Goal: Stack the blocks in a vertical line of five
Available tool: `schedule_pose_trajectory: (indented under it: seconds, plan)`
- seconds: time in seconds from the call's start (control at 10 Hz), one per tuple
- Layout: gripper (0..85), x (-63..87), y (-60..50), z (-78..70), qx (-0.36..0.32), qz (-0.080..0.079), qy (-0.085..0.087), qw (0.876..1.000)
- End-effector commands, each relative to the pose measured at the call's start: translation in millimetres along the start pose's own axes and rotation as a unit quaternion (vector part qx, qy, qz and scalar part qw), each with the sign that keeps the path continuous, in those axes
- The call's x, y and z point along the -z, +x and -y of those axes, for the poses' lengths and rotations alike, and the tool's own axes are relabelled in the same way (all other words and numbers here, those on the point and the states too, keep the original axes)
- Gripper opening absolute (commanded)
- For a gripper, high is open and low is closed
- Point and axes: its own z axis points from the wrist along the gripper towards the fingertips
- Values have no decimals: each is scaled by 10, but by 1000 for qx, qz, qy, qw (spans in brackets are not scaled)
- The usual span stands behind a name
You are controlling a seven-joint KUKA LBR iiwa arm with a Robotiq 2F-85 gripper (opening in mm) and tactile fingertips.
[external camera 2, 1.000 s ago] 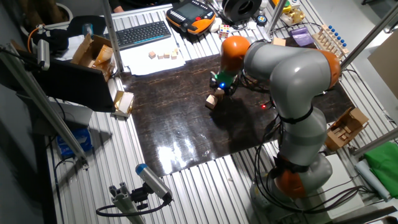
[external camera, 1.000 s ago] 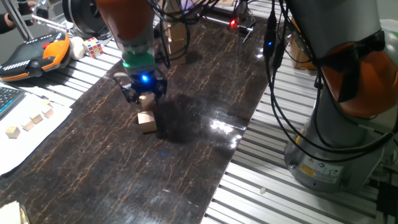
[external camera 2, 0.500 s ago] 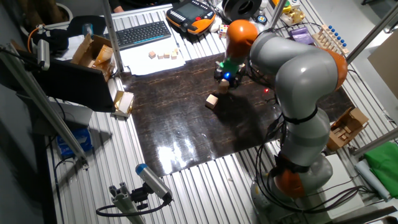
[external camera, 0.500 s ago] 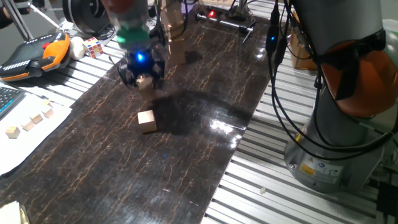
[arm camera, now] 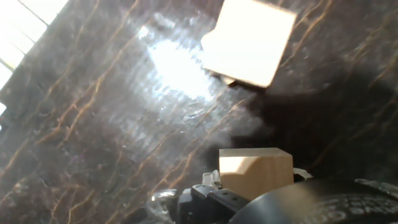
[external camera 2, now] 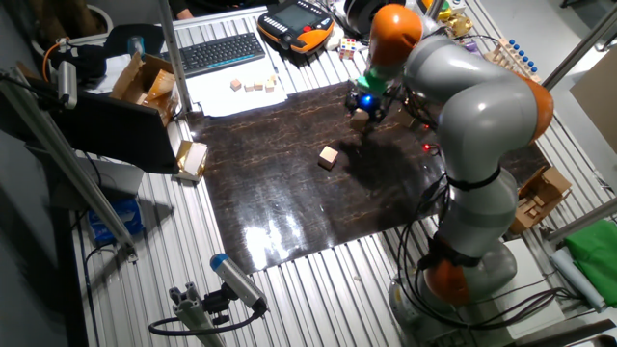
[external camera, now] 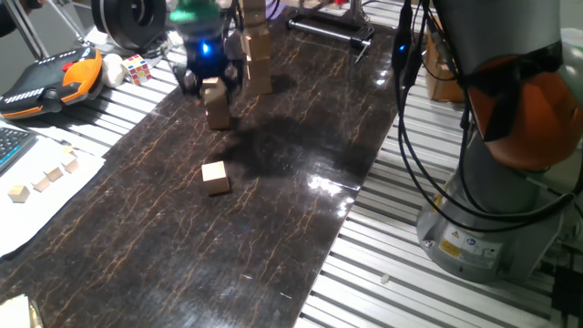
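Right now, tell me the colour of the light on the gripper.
Blue, on the gripper; clearest in one fixed view.

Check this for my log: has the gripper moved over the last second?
Yes. The gripper, shut on a block, went up-right in one fixed view, away from the lone block lying on the table.

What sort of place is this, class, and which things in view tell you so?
Most likely a robotics lab. A large industrial arm works over a dark mat on an aluminium-slat bench, its gripper holding a wooden block, with a keyboard and an orange teach pendant nearby.
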Motion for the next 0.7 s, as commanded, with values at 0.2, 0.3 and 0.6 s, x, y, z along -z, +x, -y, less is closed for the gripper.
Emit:
schedule_pose_trajectory:
  seconds: [0.2,0.3,0.6]
  plan:
    - [280,236,-167,106,1,-9,-2,1000]
    - [280,301,-234,159,1,-10,2,1000]
    - [247,370,-442,202,9,-1,-5,1000]
